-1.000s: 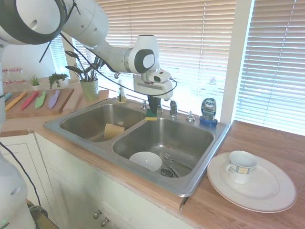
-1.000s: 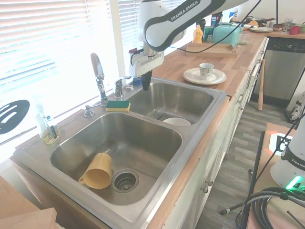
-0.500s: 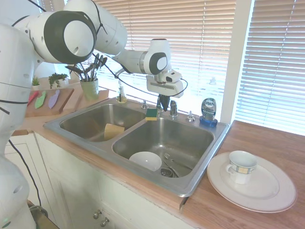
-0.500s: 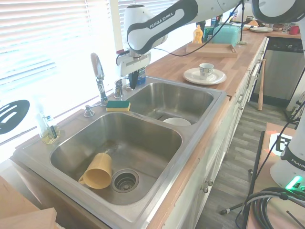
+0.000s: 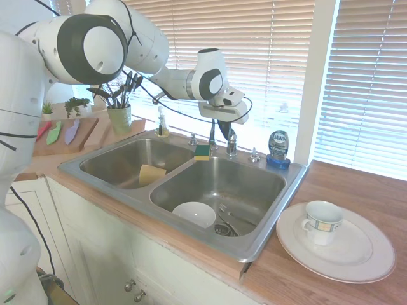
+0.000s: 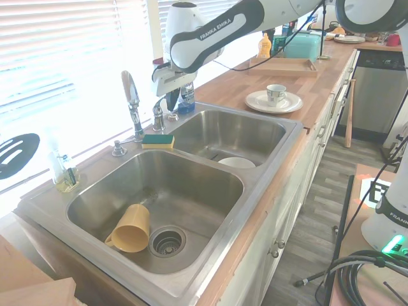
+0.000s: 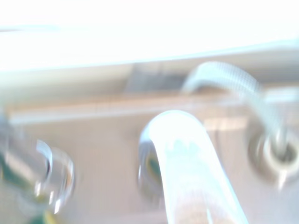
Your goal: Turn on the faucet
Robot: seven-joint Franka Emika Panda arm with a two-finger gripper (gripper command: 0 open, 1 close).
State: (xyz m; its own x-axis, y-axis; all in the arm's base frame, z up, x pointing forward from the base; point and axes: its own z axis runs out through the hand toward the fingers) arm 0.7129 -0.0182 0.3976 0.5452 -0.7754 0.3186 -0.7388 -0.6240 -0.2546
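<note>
The white arm's dark two-finger gripper is hanging just beside the shiny chrome faucet's short lever handle; whether its fingers are apart, I cannot tell.

My kitchen: wood counter; steel double sink; white cabinets; bright window with lowered blinds; grey plank floor; dishwasher at counter's end.

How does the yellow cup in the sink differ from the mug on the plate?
The yellow cup lies on its side in the sink basin beside the drain; the white mug stands upright on a white plate on the wooden counter. The yellow cup is plain; the white mug carries a patterned band. Both have a handle, and neither is near the gripper.
</note>
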